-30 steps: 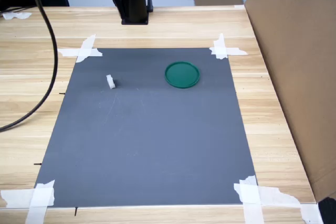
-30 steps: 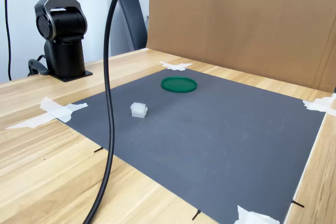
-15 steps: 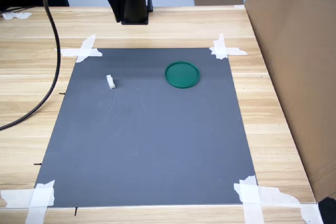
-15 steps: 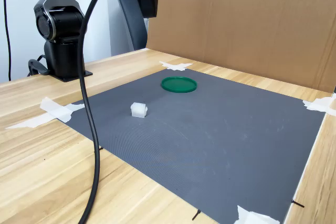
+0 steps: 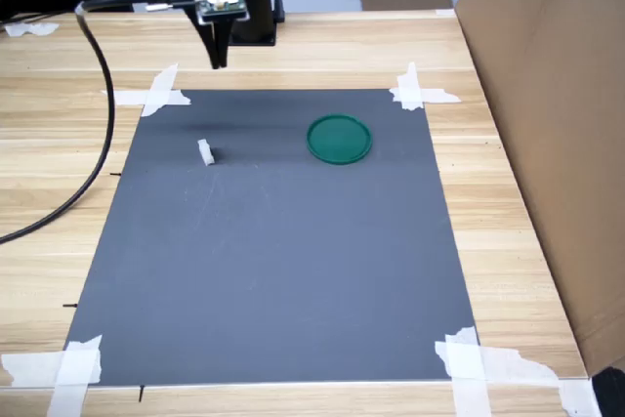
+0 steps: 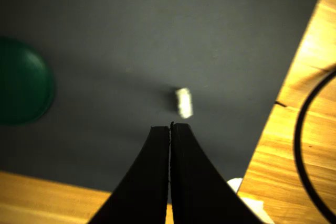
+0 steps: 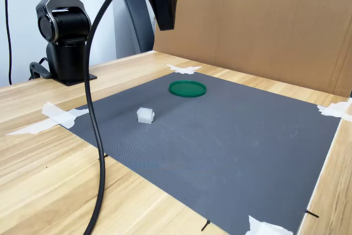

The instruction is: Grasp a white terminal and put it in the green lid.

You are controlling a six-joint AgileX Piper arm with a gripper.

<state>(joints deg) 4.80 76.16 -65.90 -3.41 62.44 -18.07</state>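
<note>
- One white terminal [image 5: 205, 151] was seen lying on the grey mat [image 5: 273, 271], well apart from the green lid [image 5: 339, 139] (itself empty).
- The hand [image 7: 165, 26] was held high above the counter [image 5: 508, 212], its fingers [image 6: 152, 182] pressed together, nothing gripped.

I'm working a lab bench: a grey mat [image 5: 273, 241] taped to a wooden table [image 5: 508, 192], cardboard screens [image 7: 264, 26] behind.
</note>
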